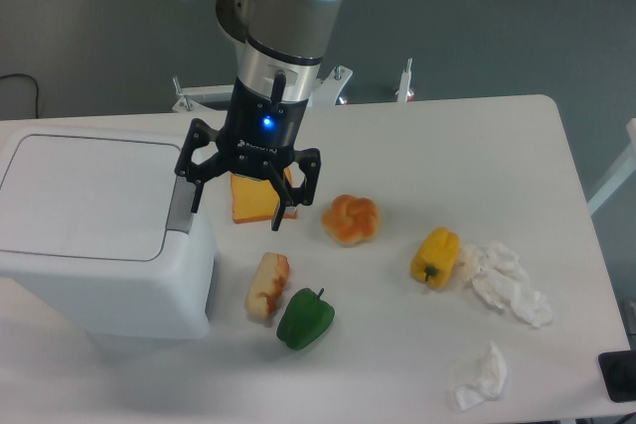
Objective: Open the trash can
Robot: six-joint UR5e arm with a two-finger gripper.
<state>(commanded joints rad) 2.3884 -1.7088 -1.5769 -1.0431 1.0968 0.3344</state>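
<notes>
Bin lid is down; the tool, spread wide, hovers seemingly beside its tab, which needs pressing next.

Trash can close left of the spread jaws, orange wedge beneath — bread roll rightward

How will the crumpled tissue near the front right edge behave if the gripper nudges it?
The crumpled tissue looks like thin, loosely wadded paper, so it is probably very light and would slide or deform rather than resist. It lies flat with no round shape, so rolling seems unlikely. The open gripper might snag it.
</notes>
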